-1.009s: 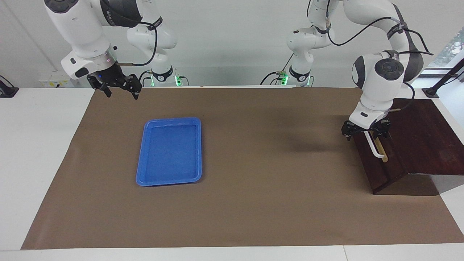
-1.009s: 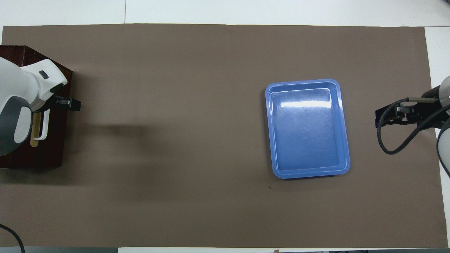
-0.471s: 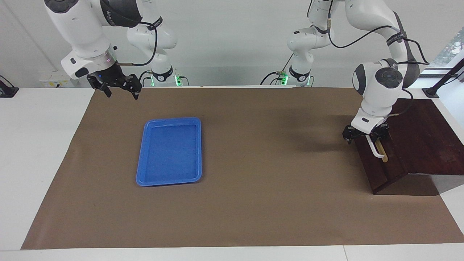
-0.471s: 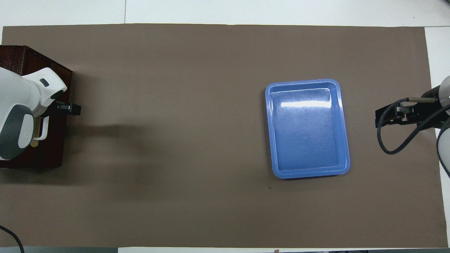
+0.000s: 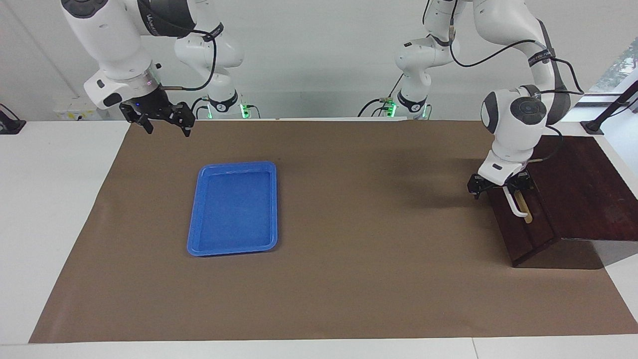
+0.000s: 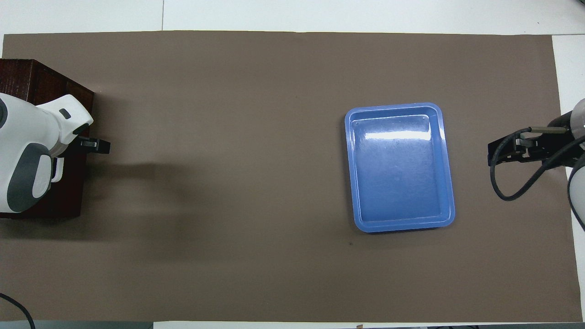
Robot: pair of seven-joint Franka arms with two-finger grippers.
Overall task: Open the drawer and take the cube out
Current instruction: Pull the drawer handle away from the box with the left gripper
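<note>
blue tray (image 5: 233, 207) mid-mat, drawer (image 5: 523, 219) (shut)

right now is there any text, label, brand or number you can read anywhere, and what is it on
Nothing can be read for certain.
Right arm: white lettering on its dark upper band, too small to read.
Left arm: a mark on the black cable strap, too small to read.
Drawer, white handle, blue tray: no writing visible.

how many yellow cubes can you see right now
0. No cube shows on the brown mat or in the blue tray. One may be hidden inside the closed drawer, where the left gripper is at the white handle.
</note>
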